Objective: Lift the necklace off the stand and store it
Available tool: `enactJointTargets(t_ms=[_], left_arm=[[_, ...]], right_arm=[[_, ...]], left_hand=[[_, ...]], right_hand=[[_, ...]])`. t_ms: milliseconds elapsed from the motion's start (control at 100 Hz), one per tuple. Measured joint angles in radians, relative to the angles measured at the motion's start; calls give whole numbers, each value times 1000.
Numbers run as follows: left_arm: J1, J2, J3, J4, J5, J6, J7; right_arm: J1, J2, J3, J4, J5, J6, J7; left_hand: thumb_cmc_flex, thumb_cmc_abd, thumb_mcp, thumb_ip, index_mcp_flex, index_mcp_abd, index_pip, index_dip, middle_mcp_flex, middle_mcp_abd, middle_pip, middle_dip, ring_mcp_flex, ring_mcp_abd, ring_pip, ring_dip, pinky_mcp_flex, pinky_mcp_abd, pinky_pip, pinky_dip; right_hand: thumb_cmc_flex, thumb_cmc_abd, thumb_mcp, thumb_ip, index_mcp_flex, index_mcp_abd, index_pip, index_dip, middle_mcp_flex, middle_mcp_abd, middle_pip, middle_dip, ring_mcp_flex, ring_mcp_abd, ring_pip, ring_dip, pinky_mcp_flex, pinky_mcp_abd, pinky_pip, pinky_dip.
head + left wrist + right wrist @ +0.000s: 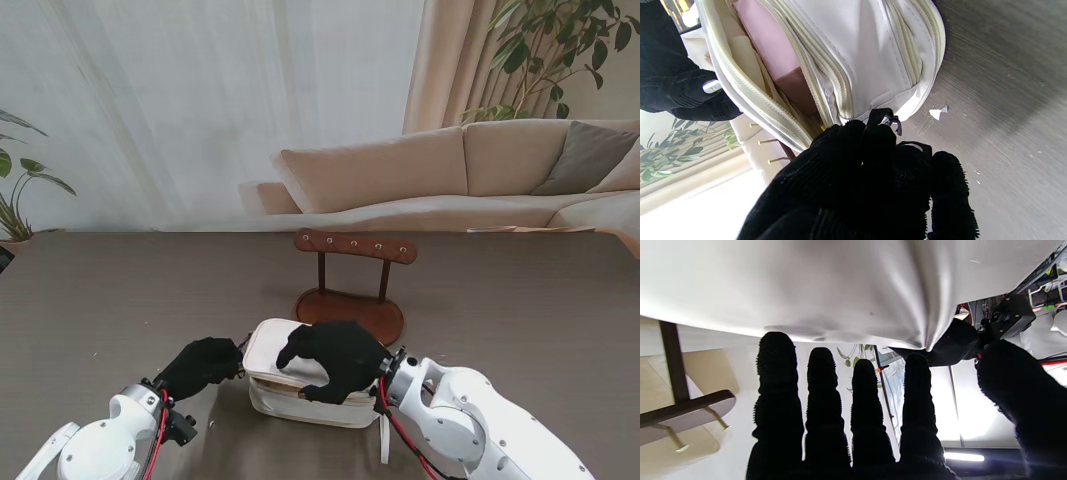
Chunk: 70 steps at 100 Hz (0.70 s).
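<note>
Pink lining (768, 40) shows from left wrist only

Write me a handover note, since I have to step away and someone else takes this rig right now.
Left hand: fingers pinched at the corner of the white zip pouch, seemingly on its zipper end.
Right hand: flat on the pouch lid, fingers straight, gripping nothing.
Wooden stand: behind the pouch, its pegs bare.
Necklace: not visible; presumably already in the pouch, unconfirmed.
Pouch is partly unzipped, pink lining showing.
Left: confirm the necklace is inside, zip the pouch shut.
</note>
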Motion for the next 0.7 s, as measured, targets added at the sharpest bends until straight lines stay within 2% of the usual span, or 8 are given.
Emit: enactJointTargets(t_ms=[30, 150, 220, 420, 600, 700], left_arm=[[0, 1, 0, 0, 1, 0, -3], [0, 2, -4, -1, 2, -2, -12], [4, 2, -11, -7, 2, -3, -15], [24, 3, -38, -32, -3, -4, -24], [39, 8, -56, -53, -5, -3, -50], [48, 13, -64, -71, -5, -1, -84]], right_arm=[[6, 0, -12, 3, -5, 2, -7], [25, -2, -35, 23, 7, 0, -3], [33, -3, -40, 36, 6, -5, -4], [50, 2, -42, 54, -84, -17, -30], [64, 9, -44, 64, -88, -23, -27], [69, 9, -44, 67, -81, -24, -17]], left_hand=[[-1, 0, 10, -12, 0, 0, 0, 0, 0, 0, 0, 0, 0, 0, 0, 0, 0, 0, 0, 0], [-2, -2, 11, -12, 5, 1, 0, 0, 0, 0, 0, 1, 0, 1, 0, 0, 0, 3, 0, 0], [-15, -22, 47, -12, 10, 2, 0, 0, 11, 1, 0, 2, 1, 3, 0, 0, 0, 4, 0, 0], [-51, -58, 128, -20, 33, 4, 0, 0, 32, 2, 0, 16, 25, 8, 0, 0, 1, 16, 13, 0], [-52, -59, 130, -20, 35, 4, 0, 0, 39, 2, 0, 16, 26, 10, 0, 0, 3, 18, 13, 0], [-72, -71, 167, -20, 43, 4, 0, 0, 42, 3, 0, 16, 28, 12, 0, 0, 9, 21, 13, 0]], right_hand=[[0, 0, 0, 0, 0, 0, 0, 0, 0, -5, 0, 0, 0, 0, 0, -2, 0, 0, 0, 0], [0, 0, 2, 0, 0, 0, 6, -2, 3, -18, 0, -2, 0, -5, 0, -3, -1, 0, 0, 2], [0, 0, 24, 0, 5, 0, 15, -3, 20, -35, 22, -5, 1, -13, 0, -6, -13, -1, 14, 4], [1, 19, 49, 0, 29, -3, 44, -5, 78, -67, 16, -14, 11, -55, -14, -23, -24, -15, 29, 4], [2, 21, 69, 0, 46, -6, 49, -5, 92, -86, 1, -20, 21, -69, -17, -26, -24, -16, 33, 4], [2, 21, 69, 0, 46, -10, 49, -5, 99, -89, -1, -27, 21, -70, -17, -26, -24, -16, 40, 4]])
